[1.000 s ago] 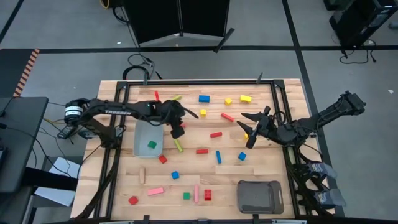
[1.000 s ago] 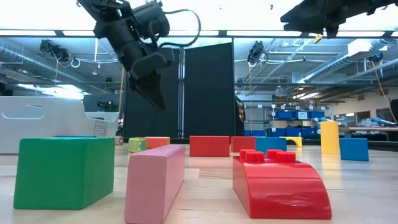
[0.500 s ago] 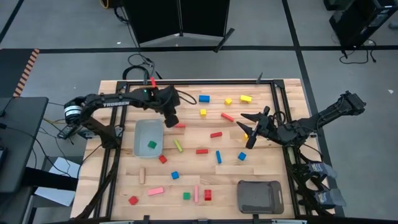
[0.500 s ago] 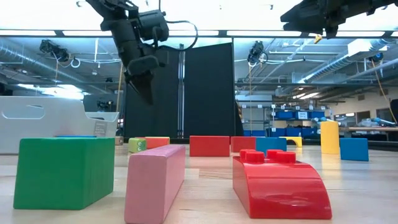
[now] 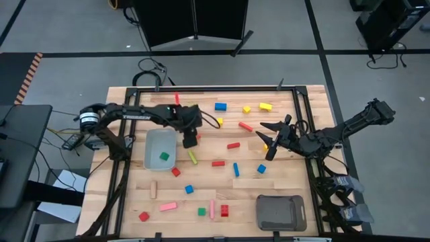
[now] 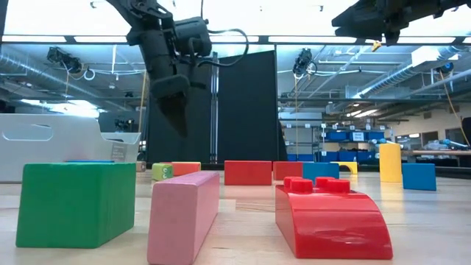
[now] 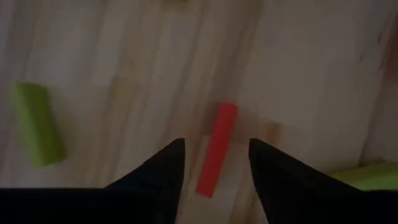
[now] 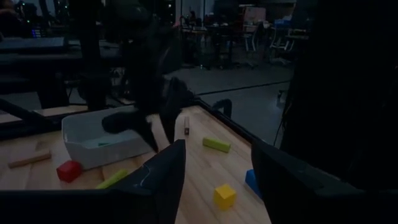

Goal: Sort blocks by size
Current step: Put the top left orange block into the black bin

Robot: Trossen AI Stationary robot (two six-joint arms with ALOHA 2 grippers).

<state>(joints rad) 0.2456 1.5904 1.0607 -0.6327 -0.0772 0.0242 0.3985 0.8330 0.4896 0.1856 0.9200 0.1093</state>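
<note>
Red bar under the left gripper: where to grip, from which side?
Grip the red bar at its middle, across the narrow width, coming straight down. It lies flat and apart from the green blocks, lengthwise between the open fingers of the left gripper, so they likely just need to descend.

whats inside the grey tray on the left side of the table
In the high view, the left grey tray holds one small green cube; the rest of its floor looks bare. The left gripper hangs open just beside its rim, covering none of it.
</note>
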